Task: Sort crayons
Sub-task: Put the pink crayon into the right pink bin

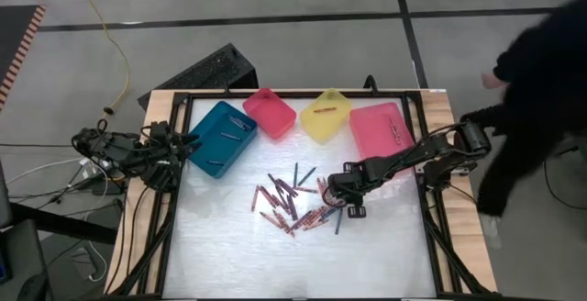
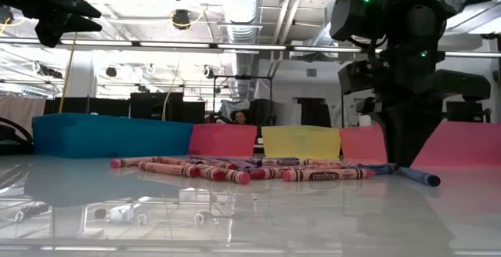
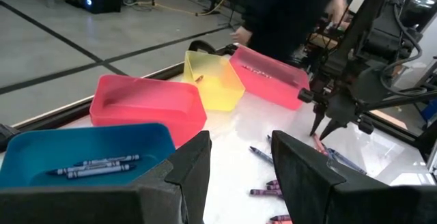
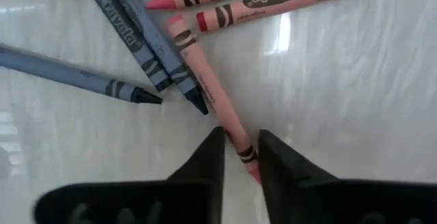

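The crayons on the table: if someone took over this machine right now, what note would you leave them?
Right gripper: down at the pile's right edge, fingers closing around one pink crayon, grip not yet certain.
Left gripper: open, waiting above the teal bin.
Done: a few crayons already lie in the teal bin, the yellow bin and the right pink bin.
Left: the pile of crayons mid-table, mostly pink with some blue-grey, is unsorted.
A person stands beside the right arm.

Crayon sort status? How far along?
Done: a few crayons already lie in the teal bin. In hand: right gripper is down on the pile, jaws around a pink crayon. Left: most of the pile is unsorted. Left gripper waits by the teal bin.
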Motion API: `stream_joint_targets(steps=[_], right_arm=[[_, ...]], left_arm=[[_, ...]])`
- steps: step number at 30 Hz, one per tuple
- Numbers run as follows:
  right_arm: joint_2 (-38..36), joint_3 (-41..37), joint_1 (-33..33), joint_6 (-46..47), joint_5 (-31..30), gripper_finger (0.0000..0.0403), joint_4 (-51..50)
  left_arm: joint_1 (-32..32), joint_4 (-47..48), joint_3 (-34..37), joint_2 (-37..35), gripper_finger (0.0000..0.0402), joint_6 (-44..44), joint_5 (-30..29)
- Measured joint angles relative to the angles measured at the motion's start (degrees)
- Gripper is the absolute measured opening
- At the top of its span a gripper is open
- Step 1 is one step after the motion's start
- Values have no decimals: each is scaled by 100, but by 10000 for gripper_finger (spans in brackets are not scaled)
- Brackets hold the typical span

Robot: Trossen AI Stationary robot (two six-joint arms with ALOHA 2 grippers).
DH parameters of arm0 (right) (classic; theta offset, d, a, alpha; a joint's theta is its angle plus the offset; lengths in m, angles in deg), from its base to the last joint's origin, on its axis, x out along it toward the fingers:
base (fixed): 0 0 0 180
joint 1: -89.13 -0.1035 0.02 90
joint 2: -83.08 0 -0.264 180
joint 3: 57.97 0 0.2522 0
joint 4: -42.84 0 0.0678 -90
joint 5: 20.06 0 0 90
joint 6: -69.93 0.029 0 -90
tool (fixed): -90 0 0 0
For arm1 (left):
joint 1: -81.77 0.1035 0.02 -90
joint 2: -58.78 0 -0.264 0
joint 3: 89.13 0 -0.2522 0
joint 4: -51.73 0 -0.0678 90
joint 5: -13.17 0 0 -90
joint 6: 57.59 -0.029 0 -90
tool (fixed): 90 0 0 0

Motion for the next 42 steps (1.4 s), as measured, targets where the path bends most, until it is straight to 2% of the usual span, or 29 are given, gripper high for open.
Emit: stream_joint_targets(steps=[7, 13, 19, 26, 28, 31, 35, 38, 42], right_arm=[[-13, -4, 2, 258, 6, 8, -55], [-9, 104, -9, 424, 63, 5, -132], [-104, 667, 43, 311, 54, 3, -805], [-880, 1244, 311, 166, -277, 2, -1460], [-1193, 1338, 437, 295, -550, 2, -1670], [-1654, 1375, 707, 987, -1264, 2, -2101], [-2199, 1373, 1187, 2617, -2198, 2, -2848], [-2471, 1373, 1559, 3786, -2589, 1, -3645], [-2544, 1369, 2012, 4482, -2847, 1, -4418]], left_arm=[[1, 2, 0, 2, 145, 0, 0], [1, 1, 0, 2, 145, 0, 2], [0, 2, 0, 2, 145, 0, 2], [0, 9, 0, 0, 145, 0, 8], [2, 6, 0, 0, 145, 0, 9], [1, 7, 0, 0, 145, 0, 9], [1, 7, 0, 0, 145, 0, 7], [2, 6, 0, 0, 145, 0, 9], [2, 4, 0, 0, 145, 0, 7]])
